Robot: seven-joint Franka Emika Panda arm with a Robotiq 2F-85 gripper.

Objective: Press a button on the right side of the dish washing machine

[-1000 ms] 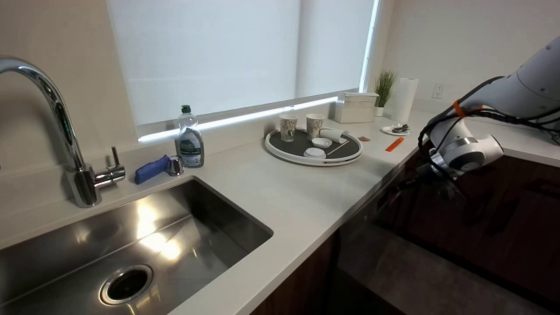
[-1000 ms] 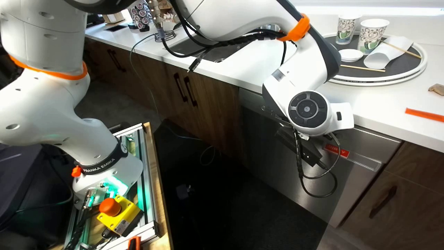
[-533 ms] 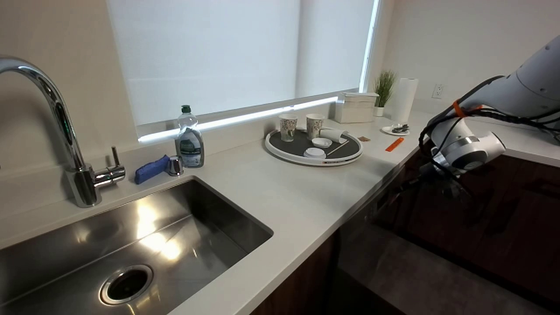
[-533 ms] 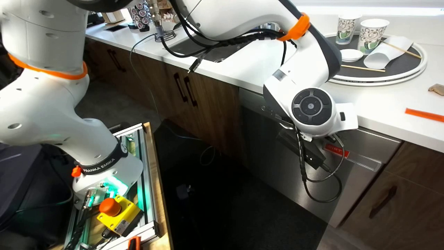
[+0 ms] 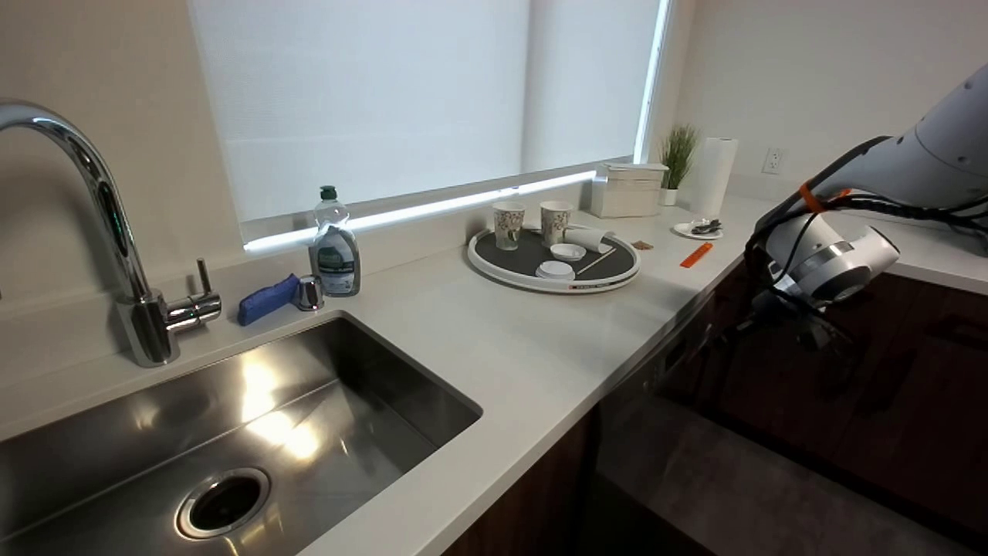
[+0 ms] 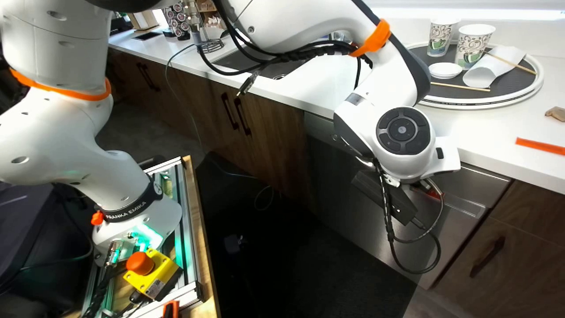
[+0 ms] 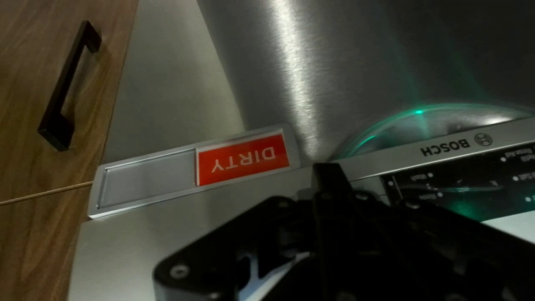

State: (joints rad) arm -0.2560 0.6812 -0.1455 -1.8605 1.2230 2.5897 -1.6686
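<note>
The dish washing machine (image 6: 340, 207) has a smooth, dark steel front under the counter in an exterior view. Its top band shows close up in the wrist view, upside down, with a BOSCH strip (image 7: 418, 152) and a black control panel (image 7: 468, 192) bearing small white dots and faint words. No single button can be made out. My gripper (image 7: 327, 167) is shut and empty, its fingertips together between the red DIRTY label and the control panel. Whether they touch the machine I cannot tell. In an exterior view my gripper (image 5: 729, 336) is dark beyond the counter edge.
A red DIRTY label (image 7: 242, 161) in a grey holder sits beside the panel. A wooden cabinet with a black handle (image 7: 62, 92) adjoins the machine. The counter (image 6: 485, 137) overhangs above. A round tray (image 5: 556, 287) with cups stands on it. Cables (image 6: 417, 269) hang from the wrist.
My hand has shifted a little to the right in one exterior view and down in the other, tilting slightly. The wrist now covers more of the red label. The gripper tip has moved right along the counter edge.
</note>
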